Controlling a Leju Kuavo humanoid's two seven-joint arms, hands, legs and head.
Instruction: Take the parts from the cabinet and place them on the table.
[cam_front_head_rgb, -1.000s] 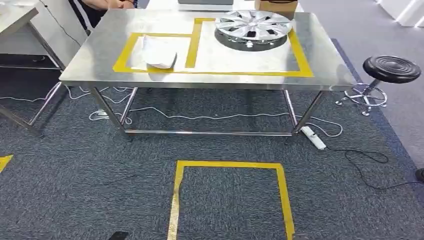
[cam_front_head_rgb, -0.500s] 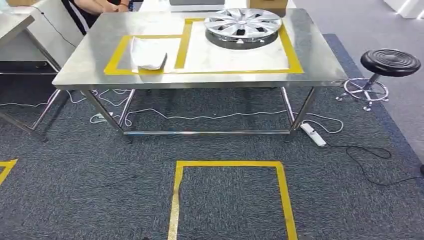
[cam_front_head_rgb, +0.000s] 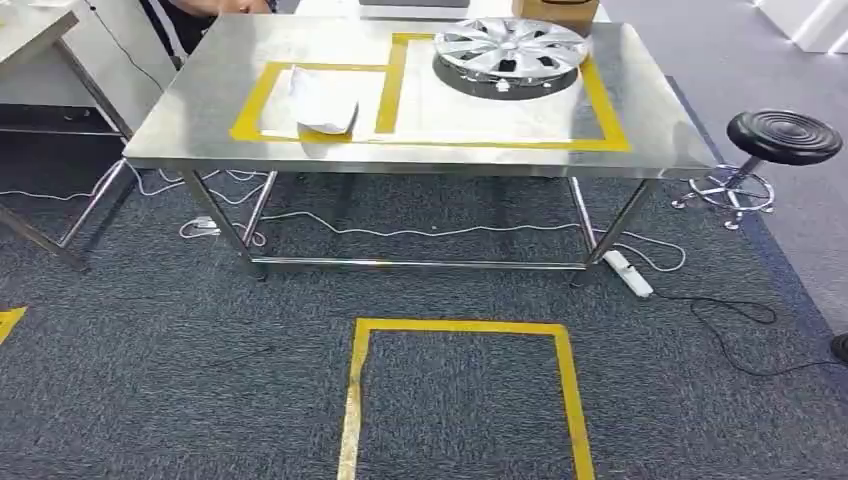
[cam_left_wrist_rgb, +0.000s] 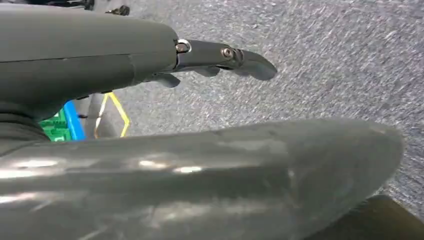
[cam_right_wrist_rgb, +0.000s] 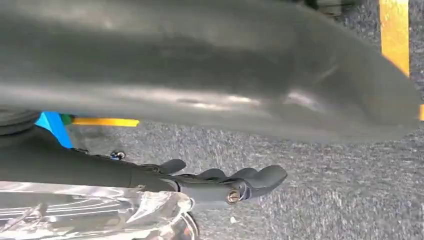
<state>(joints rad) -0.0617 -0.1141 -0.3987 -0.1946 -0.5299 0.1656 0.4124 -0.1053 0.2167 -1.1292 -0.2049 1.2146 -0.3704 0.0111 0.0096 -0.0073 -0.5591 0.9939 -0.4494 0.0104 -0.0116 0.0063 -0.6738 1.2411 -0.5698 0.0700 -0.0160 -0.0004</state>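
On the steel table (cam_front_head_rgb: 180, 120), a hubcap (cam_front_head_rgb: 510, 50) near the far right corner and a bagged part (cam_front_head_rgb: 322, 103) toward the left look light, best gripped at the rim; left hand (cam_left_wrist_rgb: 200, 75) empty, fingers straight, while right hand (cam_right_wrist_rgb: 200, 185) rests against crinkled plastic, grip unclear.

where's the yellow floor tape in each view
Head view: tape forms a square outline on the carpet, on the near side of the table.
Left wrist view: a thin tape outline on the carpet; whether it is the same square, I cannot tell.
Right wrist view: a broad tape strip at one corner, another strip near the opposite edge.
Shared landmark: the grey carpet.
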